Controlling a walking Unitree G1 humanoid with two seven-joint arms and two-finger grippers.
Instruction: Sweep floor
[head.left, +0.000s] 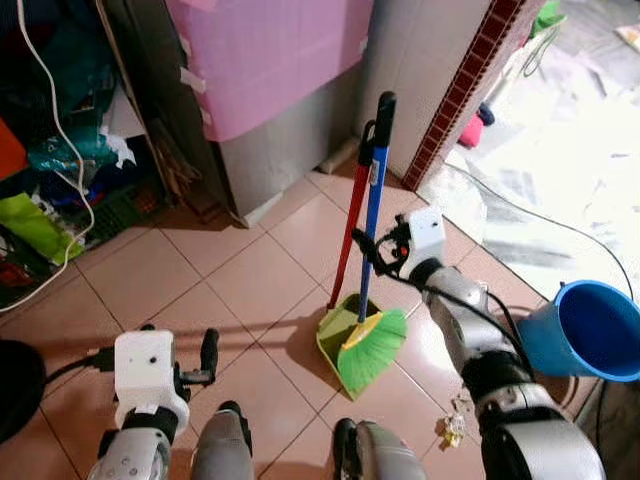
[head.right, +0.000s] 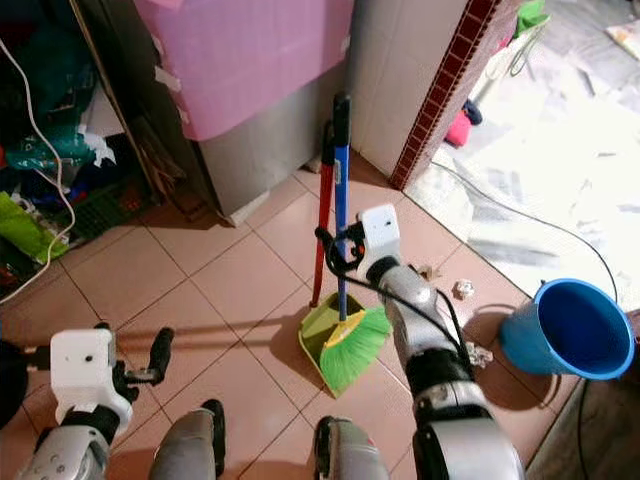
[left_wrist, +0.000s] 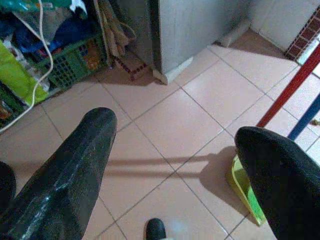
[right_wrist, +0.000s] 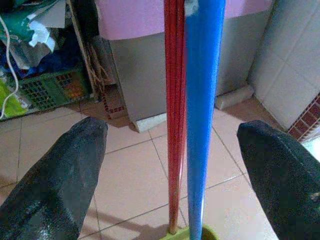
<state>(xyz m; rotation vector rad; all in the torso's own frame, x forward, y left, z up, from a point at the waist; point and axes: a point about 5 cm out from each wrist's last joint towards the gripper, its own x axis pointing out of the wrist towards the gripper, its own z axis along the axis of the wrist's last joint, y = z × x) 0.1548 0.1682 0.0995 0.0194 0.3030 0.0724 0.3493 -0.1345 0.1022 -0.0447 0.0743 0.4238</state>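
Note:
A broom with a blue handle and green-yellow bristles stands upright beside a dustpan with a red handle and a green pan, near the wall corner. My right gripper is open at mid-height of the two handles. In the right wrist view the blue handle and red handle stand between the spread fingers, untouched. My left gripper is open low on the left, over bare tiles. Small crumpled scraps lie on the floor by my right arm.
A blue bucket stands on the right. A grey cabinet with a pink cover is behind the broom. A green crate, bags and a white cable crowd the left. Another scrap lies near the bucket.

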